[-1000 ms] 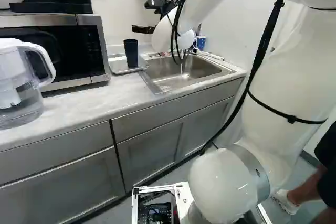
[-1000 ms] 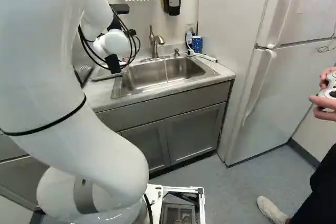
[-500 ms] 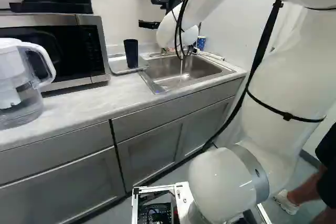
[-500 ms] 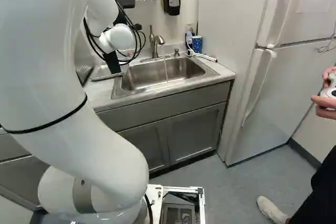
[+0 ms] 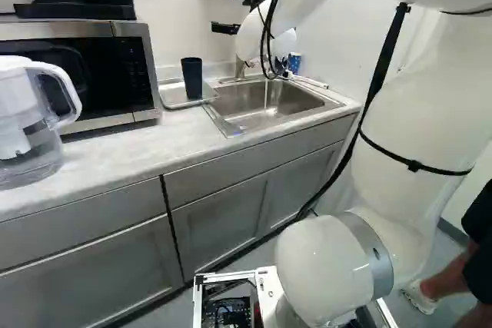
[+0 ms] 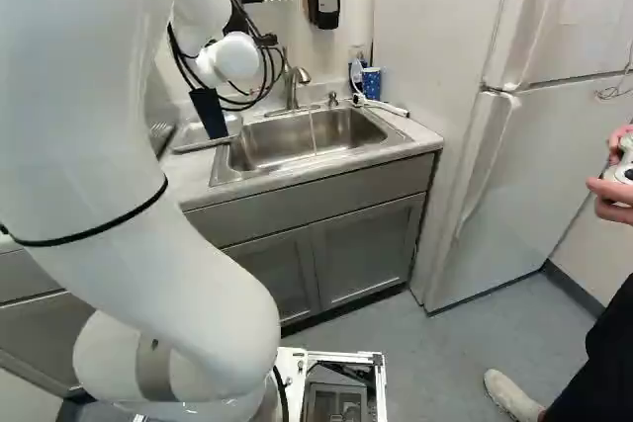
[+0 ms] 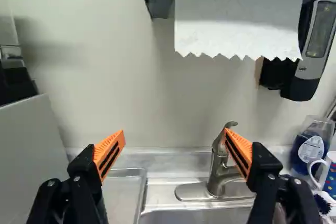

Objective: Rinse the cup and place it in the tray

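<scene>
In the left base view my gripper (image 5: 225, 28) is raised above the counter by the sink, partly behind my wrist. Its fingers stand wide apart in the wrist view, with nothing between the orange pads of the gripper (image 7: 174, 135). The dark blue cup (image 5: 192, 78) stands upright on the metal tray (image 5: 171, 97), below and to the side of the gripper; the right base view shows the cup (image 6: 208, 114) beneath my wrist. A thin stream of water runs from the faucet (image 6: 290, 81) into the sink (image 6: 262, 147). Wrist view: faucet (image 7: 214, 169) beyond one finger.
The microwave (image 5: 115, 67) is beside the tray, and a water pitcher (image 5: 27, 124) stands nearer. A paper towel dispenser (image 7: 236, 19) and a soap dispenser (image 7: 315, 40) hang on the wall. Behind the sink's far corner is a blue patterned cup (image 6: 371, 81). A fridge (image 6: 495, 165) stands right.
My gripper and wrist have risen and shifted rightward in the left base view, away from the cup, uncovering more of it in the right base view. Cup, tray and base have stayed still.
</scene>
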{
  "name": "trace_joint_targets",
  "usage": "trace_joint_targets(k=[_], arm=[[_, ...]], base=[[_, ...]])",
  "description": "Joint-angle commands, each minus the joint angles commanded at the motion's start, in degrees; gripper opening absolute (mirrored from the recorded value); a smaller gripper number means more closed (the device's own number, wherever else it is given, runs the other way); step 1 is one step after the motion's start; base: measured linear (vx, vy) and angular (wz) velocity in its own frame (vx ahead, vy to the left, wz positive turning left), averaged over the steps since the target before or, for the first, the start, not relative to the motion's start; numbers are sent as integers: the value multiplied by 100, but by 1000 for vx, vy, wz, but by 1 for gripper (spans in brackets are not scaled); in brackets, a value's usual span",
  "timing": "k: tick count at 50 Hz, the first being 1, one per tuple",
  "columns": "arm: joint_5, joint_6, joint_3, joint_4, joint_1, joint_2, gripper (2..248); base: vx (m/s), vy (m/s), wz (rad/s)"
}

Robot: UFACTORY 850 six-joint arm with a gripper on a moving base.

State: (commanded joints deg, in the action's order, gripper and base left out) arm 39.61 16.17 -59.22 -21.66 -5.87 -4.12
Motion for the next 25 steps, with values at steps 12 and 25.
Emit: trace_joint_targets(k=[12,25], arm=[[-170,0,-358,0,90,-205,247],[-357,0,-874,0,119,-543,247]], base=[[0,0,0],[0,0,0]])
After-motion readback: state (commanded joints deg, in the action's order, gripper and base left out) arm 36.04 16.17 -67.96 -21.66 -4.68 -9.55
